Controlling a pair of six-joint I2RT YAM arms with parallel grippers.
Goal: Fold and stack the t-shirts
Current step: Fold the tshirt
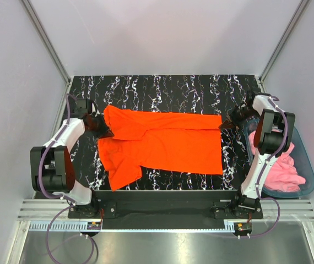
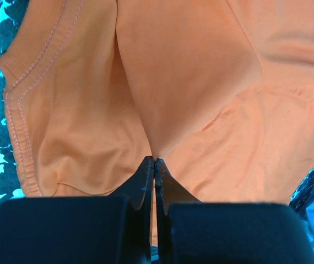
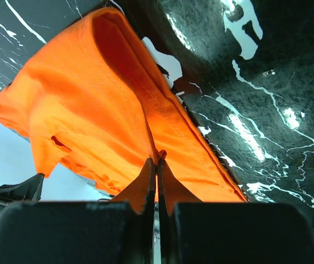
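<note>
- The black marbled bench carries the orange-red t-shirt, which lies flat across its middle, collar end to the left and hem to the right.
- A blue bin at the right edge of the bench holds the crumpled pink t-shirt.
- The left fingers are clenched on the orange-red t-shirt's cloth near its far left end.
- The right fingers are clenched on its far right hem corner.
</note>
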